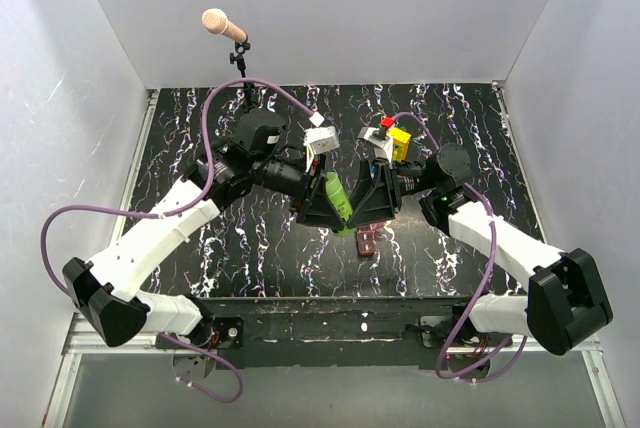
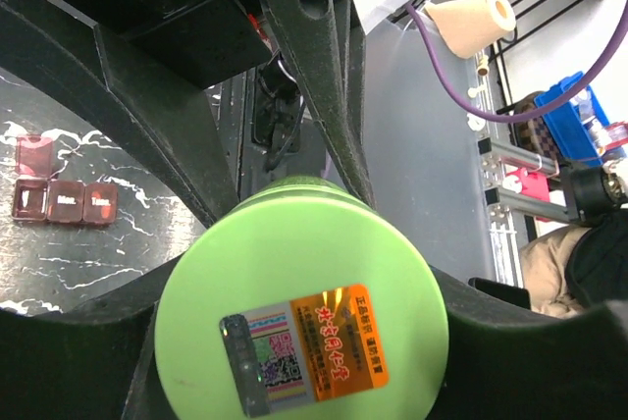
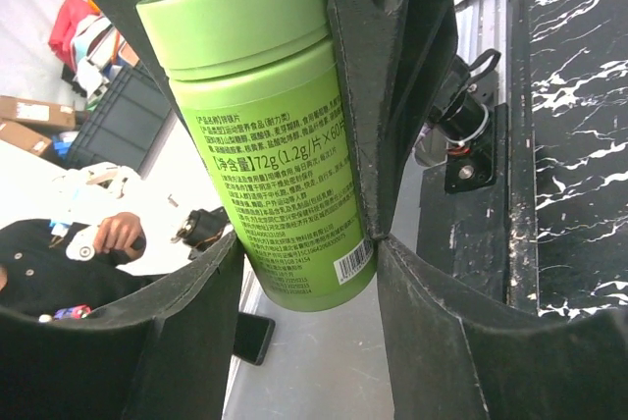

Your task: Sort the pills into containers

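Observation:
The green bottle (image 1: 337, 200) is held in the air over the middle of the table, between both grippers. My left gripper (image 1: 322, 210) is shut on its cap end. The left wrist view shows the round green cap face (image 2: 299, 312) with an orange and silver sticker, between my left gripper's (image 2: 299, 341) jaws. My right gripper (image 1: 364, 206) is shut on the bottle's lower body (image 3: 280, 175), seen in the right wrist view between its jaws (image 3: 309, 273). The dark red-brown box (image 1: 367, 241) lies on the table just below, also in the left wrist view (image 2: 64, 199), one flap up. No pills show.
A yellow toy brick stack (image 1: 398, 138) with a red top stands behind the right gripper. A white camera (image 1: 320, 140) sits on the left gripper. A microphone on a stand (image 1: 222, 23) rises at the back left. Purple cables loop over both arms.

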`<state>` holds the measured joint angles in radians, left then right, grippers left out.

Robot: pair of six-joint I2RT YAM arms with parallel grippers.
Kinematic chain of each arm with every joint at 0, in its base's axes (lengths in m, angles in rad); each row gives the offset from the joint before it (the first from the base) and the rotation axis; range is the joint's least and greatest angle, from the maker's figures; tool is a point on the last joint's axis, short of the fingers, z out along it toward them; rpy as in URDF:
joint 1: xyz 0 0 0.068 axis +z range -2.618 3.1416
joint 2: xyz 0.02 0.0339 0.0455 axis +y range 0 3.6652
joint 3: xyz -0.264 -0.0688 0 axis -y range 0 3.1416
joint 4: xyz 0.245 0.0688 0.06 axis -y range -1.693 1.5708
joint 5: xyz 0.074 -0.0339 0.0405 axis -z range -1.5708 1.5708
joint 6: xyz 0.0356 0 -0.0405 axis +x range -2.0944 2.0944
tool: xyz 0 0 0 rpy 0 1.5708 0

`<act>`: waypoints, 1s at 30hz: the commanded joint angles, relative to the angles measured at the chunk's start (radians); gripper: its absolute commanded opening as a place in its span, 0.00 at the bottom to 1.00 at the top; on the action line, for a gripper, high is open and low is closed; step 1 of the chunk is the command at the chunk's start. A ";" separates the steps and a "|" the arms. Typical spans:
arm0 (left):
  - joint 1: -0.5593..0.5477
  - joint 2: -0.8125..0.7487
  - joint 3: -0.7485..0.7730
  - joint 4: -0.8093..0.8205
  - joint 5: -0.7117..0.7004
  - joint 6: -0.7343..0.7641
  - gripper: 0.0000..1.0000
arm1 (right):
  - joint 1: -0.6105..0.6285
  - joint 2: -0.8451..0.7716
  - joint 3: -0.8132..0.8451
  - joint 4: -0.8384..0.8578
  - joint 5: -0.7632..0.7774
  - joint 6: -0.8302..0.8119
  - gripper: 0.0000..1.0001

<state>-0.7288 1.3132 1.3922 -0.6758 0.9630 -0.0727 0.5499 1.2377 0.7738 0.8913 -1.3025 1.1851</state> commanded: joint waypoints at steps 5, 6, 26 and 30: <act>-0.003 -0.051 0.016 0.082 -0.023 -0.019 0.00 | 0.010 0.036 -0.005 0.264 -0.046 0.182 0.01; -0.003 -0.055 0.011 0.090 -0.035 -0.024 0.00 | 0.010 0.034 -0.010 0.264 -0.040 0.182 0.01; -0.003 -0.144 -0.157 0.325 -0.425 -0.246 0.07 | 0.008 -0.181 0.088 -0.794 0.310 -0.586 0.04; -0.003 -0.101 -0.113 0.272 -0.419 -0.259 0.02 | 0.008 -0.247 0.082 -0.884 0.416 -0.671 0.61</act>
<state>-0.7361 1.1896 1.2205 -0.5091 0.6083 -0.3004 0.5381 1.0595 0.8215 0.1898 -0.9882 0.6666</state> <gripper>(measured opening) 0.509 0.521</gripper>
